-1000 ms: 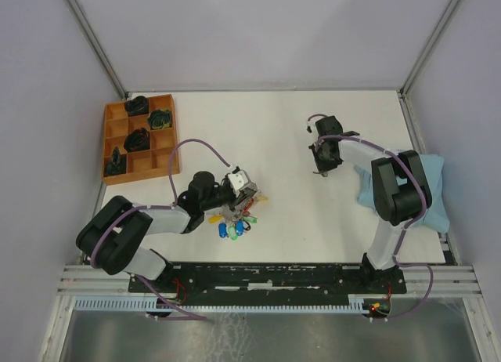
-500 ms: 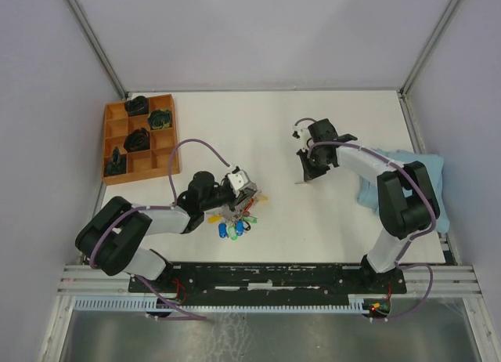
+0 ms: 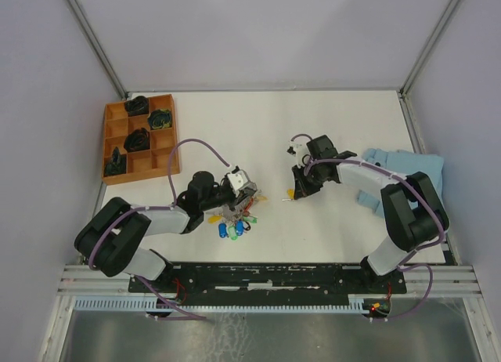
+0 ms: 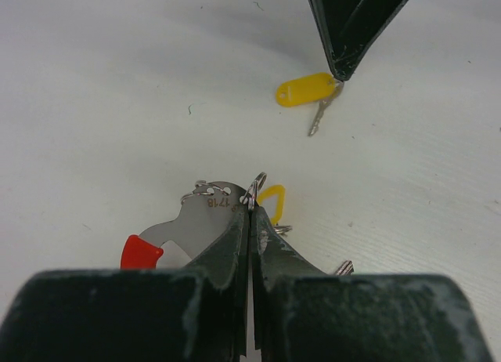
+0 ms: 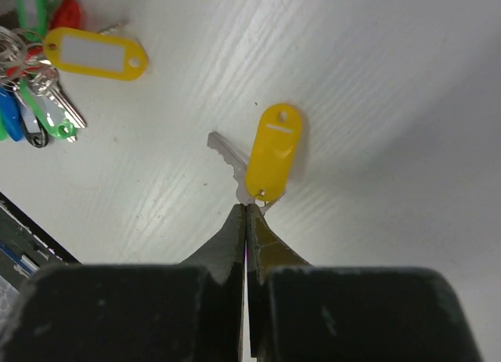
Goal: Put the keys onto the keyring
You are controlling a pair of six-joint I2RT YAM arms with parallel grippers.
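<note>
**Yellow-tagged key (image 5: 273,152) in the right claw (image 5: 246,211), keyring (image 4: 254,187) in the left claw (image 4: 250,208)**

Both claws are pressed together, each on a thin bit of metal. The right claw's tips meet on the small ring that joins the yellow tag to its silver blade. Tag and blade fan out ahead of the tips, low over the white tabletop (image 3: 235,127). Whether they rest on it I cannot tell. This key sits near the middle of the tabletop, a little toward the near edge, apart from the other keys.

The left claw is clamped on a split ring of the keyring, close to the near edge and left of the middle. Just beside that ring, the left wrist view shows a flat silver plate (image 4: 205,217) with stamped digits, a red tip (image 4: 141,251) and a yellow loop (image 4: 272,196). The remaining keys (image 3: 235,225) lie bunched at the keyring with blue, green and yellow tags. One of these is a yellow tag with a white label (image 5: 95,53), which lies on the side of the bunch toward the right claw.

An orange compartment tray (image 3: 163,160) holding dark objects stands at the far left corner. A blue cloth (image 3: 407,160) lies by the right edge, partly under the right arm.
</note>
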